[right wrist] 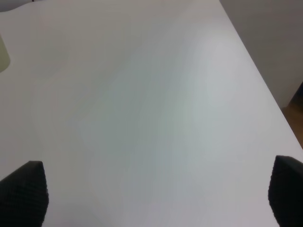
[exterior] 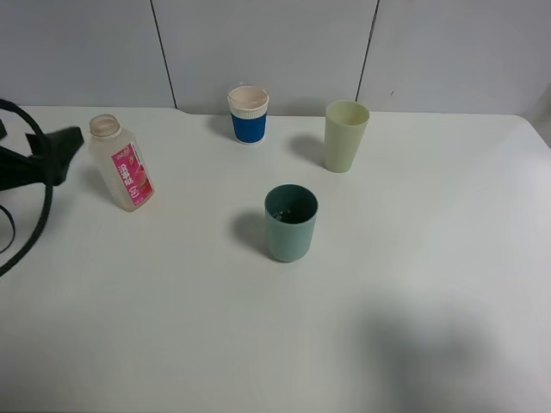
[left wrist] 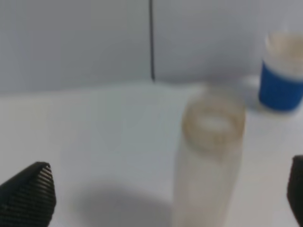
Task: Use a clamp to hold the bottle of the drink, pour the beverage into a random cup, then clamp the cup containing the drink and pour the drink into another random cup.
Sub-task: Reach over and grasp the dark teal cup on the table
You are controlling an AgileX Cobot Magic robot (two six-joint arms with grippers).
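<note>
A clear, uncapped drink bottle (exterior: 123, 163) with a pink label stands at the left of the white table. My left gripper (exterior: 67, 148) hangs just left of it, open and not touching it. In the left wrist view the blurred bottle (left wrist: 208, 156) stands ahead of the open left gripper (left wrist: 163, 193), nearer one fingertip than the other. A blue cup (exterior: 248, 114) with a white rim stands at the back, a pale green cup (exterior: 345, 135) to its right, and a teal cup (exterior: 291, 223) in the middle. My right gripper (right wrist: 154, 189) is open over bare table.
The blue cup (left wrist: 281, 71) shows beyond the bottle in the left wrist view. The table's right edge (right wrist: 265, 90) and a sliver of the pale green cup (right wrist: 3, 54) show in the right wrist view. A black cable (exterior: 34, 215) loops at the left edge.
</note>
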